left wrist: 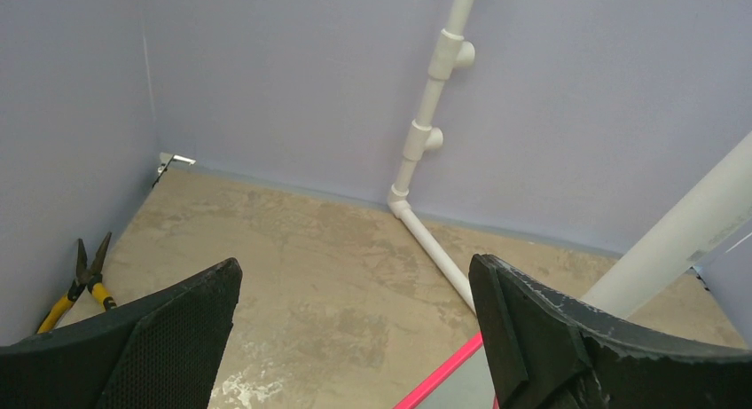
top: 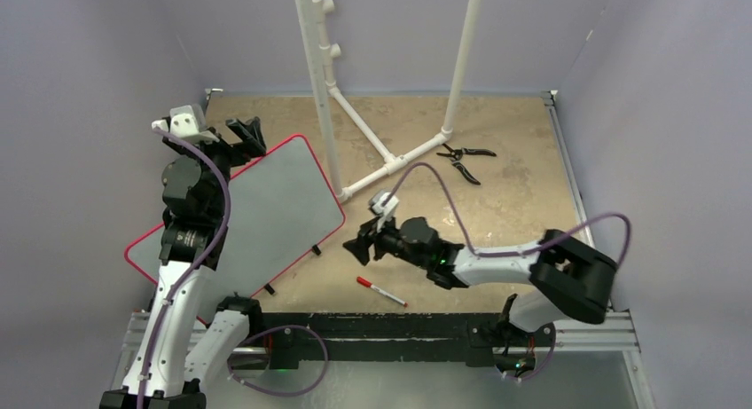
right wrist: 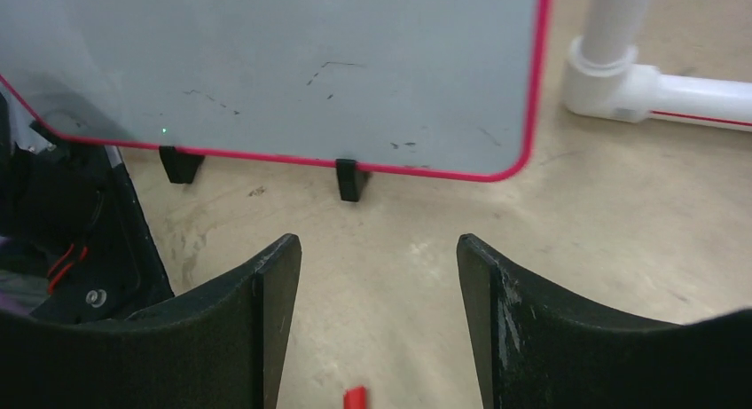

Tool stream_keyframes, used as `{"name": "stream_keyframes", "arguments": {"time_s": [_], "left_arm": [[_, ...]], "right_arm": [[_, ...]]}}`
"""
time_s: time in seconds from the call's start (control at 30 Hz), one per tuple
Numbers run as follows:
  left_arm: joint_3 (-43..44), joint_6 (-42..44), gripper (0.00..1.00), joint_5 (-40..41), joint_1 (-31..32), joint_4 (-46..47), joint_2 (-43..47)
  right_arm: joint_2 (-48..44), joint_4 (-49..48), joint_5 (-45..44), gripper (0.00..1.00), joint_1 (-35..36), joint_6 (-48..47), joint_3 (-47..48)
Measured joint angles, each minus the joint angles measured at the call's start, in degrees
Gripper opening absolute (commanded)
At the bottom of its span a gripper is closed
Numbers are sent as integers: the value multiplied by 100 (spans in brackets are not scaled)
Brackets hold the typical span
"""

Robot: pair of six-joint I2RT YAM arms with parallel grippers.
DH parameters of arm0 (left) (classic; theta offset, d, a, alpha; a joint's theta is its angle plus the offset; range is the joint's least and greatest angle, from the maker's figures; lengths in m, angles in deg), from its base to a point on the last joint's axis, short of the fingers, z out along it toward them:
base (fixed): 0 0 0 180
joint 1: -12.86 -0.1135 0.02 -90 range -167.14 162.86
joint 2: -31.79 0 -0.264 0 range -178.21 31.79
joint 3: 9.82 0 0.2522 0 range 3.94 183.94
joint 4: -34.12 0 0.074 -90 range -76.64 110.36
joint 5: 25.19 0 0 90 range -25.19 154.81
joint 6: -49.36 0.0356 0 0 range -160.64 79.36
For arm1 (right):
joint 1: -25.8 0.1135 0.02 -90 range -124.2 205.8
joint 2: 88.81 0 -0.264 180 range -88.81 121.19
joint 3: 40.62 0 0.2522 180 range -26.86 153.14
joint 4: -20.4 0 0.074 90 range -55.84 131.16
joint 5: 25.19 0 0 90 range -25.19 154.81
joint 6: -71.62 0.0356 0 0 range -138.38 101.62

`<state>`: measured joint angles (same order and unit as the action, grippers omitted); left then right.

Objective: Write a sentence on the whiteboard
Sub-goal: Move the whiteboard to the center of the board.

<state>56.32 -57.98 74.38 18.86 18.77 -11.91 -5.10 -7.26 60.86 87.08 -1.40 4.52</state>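
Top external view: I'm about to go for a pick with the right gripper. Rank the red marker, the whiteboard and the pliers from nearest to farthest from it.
From the right gripper:
1. Red marker, on the near side, and the whiteboard, its corner just left: too close to call.
2. Pliers, far back on the right, clearly farthest.

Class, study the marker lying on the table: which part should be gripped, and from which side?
Grip the marker mid-barrel, from straight above, fingers set across its length: it lies flat on the table, leaving only its long sides free.

Red-rimmed grey whiteboard (top: 275,205) rests skewed on black feet; faint smudges.
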Motion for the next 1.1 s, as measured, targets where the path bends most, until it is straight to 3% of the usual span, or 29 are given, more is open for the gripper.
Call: {"name": "stream_keyframes", "arguments": {"time_s": [0.33, 0.77, 1.1], "left_arm": [[-238, 50, 99, 138, 0, 85, 149], [-243, 50, 99, 203, 0, 109, 267], [-247, 48, 99, 267, 0, 109, 323]], "right_arm": [[2194, 136, -599, 54, 748, -63, 1648], [3082, 634, -1152, 46, 1036, 61, 2328], [3329, 756, -1738, 8, 1049, 271, 2649]]}}
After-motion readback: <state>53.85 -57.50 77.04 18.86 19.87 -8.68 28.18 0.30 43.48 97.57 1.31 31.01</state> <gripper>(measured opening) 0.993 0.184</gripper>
